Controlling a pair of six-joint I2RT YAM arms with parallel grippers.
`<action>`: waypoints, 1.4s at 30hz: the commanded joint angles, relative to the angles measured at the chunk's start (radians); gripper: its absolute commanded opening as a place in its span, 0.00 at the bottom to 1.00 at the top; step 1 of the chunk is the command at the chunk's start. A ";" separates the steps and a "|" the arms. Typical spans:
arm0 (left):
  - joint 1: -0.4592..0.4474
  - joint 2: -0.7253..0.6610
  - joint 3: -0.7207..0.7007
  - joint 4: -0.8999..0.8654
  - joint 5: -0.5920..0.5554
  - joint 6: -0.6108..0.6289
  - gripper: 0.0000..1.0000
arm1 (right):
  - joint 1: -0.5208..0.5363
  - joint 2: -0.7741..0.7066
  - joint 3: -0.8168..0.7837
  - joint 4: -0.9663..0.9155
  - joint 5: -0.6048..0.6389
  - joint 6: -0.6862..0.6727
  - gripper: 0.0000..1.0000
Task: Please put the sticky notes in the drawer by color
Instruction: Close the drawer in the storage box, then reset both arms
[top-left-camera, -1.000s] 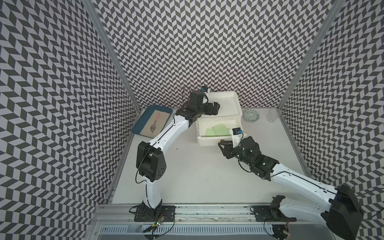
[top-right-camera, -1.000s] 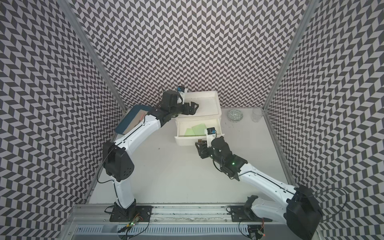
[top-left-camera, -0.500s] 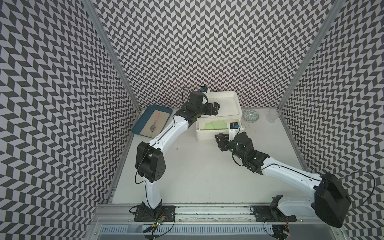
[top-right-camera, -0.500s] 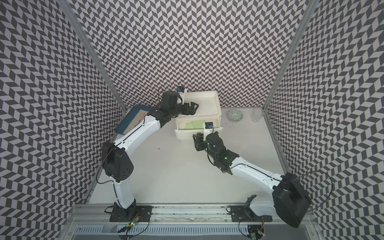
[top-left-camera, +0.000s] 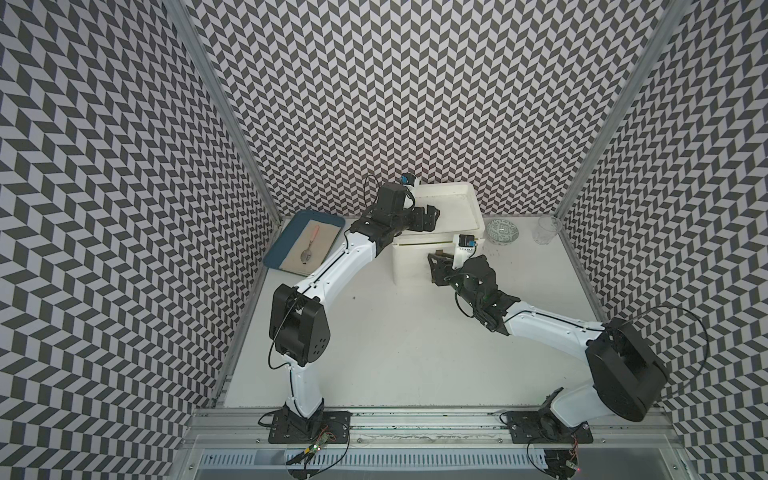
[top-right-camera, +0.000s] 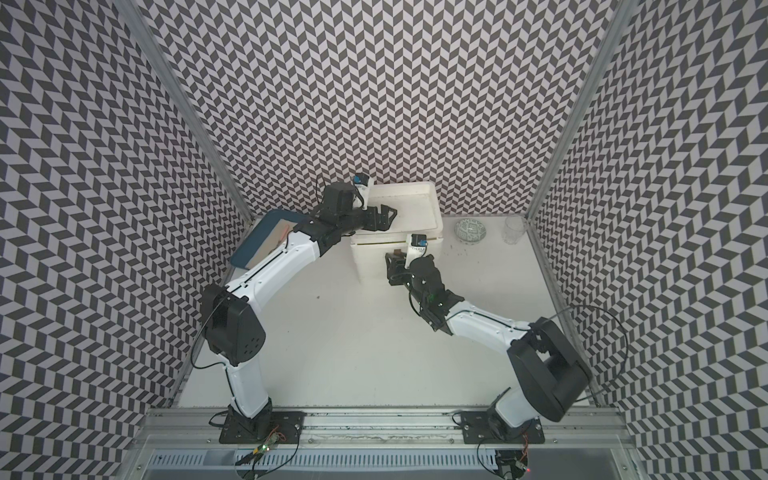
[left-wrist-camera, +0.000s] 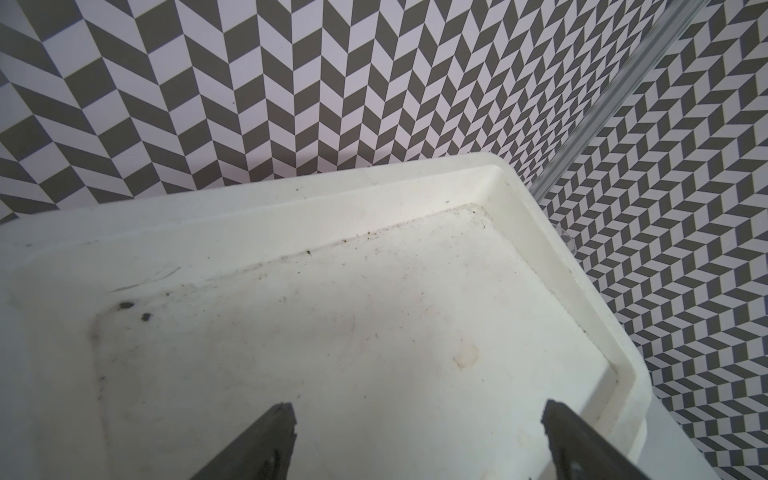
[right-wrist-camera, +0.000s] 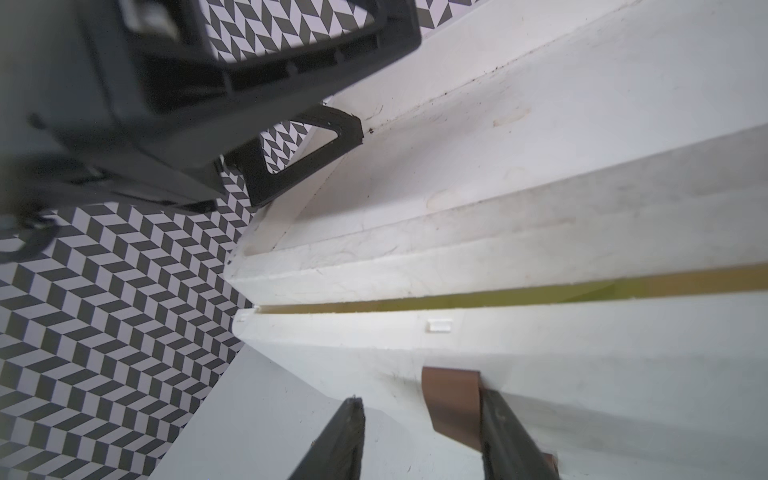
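Right wrist view: the right gripper (right-wrist-camera: 417, 399) sits at the front of the white drawer (right-wrist-camera: 582, 353). Its fingers (right-wrist-camera: 345, 436) are partly spread and pinch nothing. A brown pull strap (right-wrist-camera: 451, 399) hangs between them and touches only one finger. The drawer is all but shut, and the sticky notes (right-wrist-camera: 540, 293) inside show only as a yellow-green strip in the narrow slit under the drawer unit's (right-wrist-camera: 540, 241) top.

In both top views the drawer unit (top-left-camera: 473, 199) stands at 12 o'clock on the tabletop (top-left-camera: 395, 340), against the back wall. The right gripper (top-left-camera: 432, 270) is at its 6 o'clock face. The left gripper (top-left-camera: 430, 214) reaches in from 9 o'clock over the unit's recessed top, fingers spread wide and holding nothing. The left wrist view shows them apart above the stained white recess (left-wrist-camera: 374, 332); whether they touch it cannot be told.

A blue tray (top-left-camera: 282, 253) holding a spoon (top-left-camera: 309, 247) lies at 10 o'clock. A patterned bowl (top-left-camera: 503, 232) and a clear glass (top-left-camera: 547, 230) stand at 1 o'clock.
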 joint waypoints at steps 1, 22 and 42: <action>0.020 0.021 -0.060 -0.162 0.002 -0.047 0.96 | -0.002 0.032 0.038 0.115 -0.008 0.001 0.48; 0.021 -0.590 -0.654 0.305 -0.299 -0.084 1.00 | -0.047 -0.353 -0.053 -0.193 0.029 -0.106 0.78; 0.139 -0.878 -1.616 1.160 -0.886 0.251 1.00 | -0.492 -0.228 -0.383 0.167 0.510 -0.283 1.00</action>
